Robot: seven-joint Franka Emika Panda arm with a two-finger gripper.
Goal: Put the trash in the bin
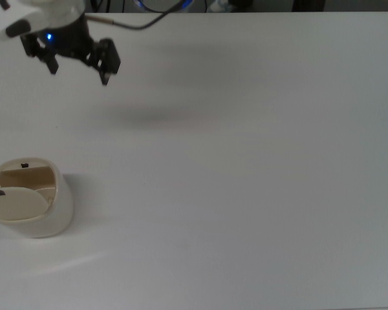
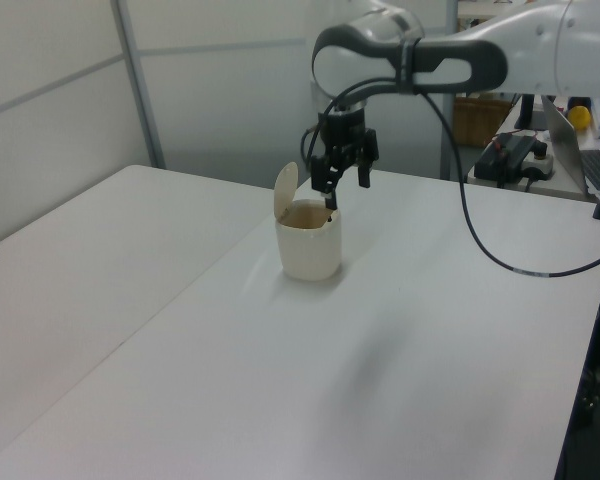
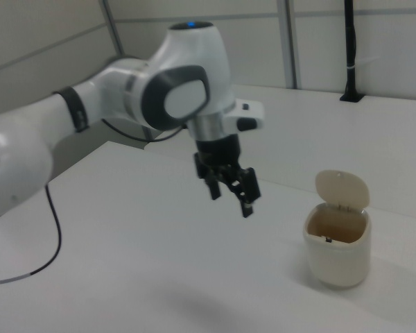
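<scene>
Three cameras take in one scene, each showing something the others miss. From the top view the bin (image 1: pixel 30 200) sits at the top view's lower left, its flap lid (image 1: pixel 14 203) swung open over the near part of the mouth, two small dark marks at the rim, and a tan inside wall showing; the gripper (image 1: pixel 77 63) is well apart from it, up near the top view's upper left corner, with a blue light glowing on its body. The left view puts the gripper (image 2: pixel 342 185) just above and behind the bin (image 2: pixel 307 240), so that the two seem close, while the right view separates them plainly: the gripper (image 3: pixel 229 191) hangs in the air at the right view's left of the bin (image 3: pixel 337 239), raised clear of the table (image 3: pixel 159 263). In all three views the fingers stand spread apart with nothing between them. The trash cannot be seen in any view; the bin's mouth shows only a brownish interior, and whether the wad lies down inside cannot be told. A dark cable (image 2: pixel 480 250) loops from the arm (image 2: pixel 460 60). The table is plain white, and pale wall panels (image 2: pixel 50 90) stand behind it.
</scene>
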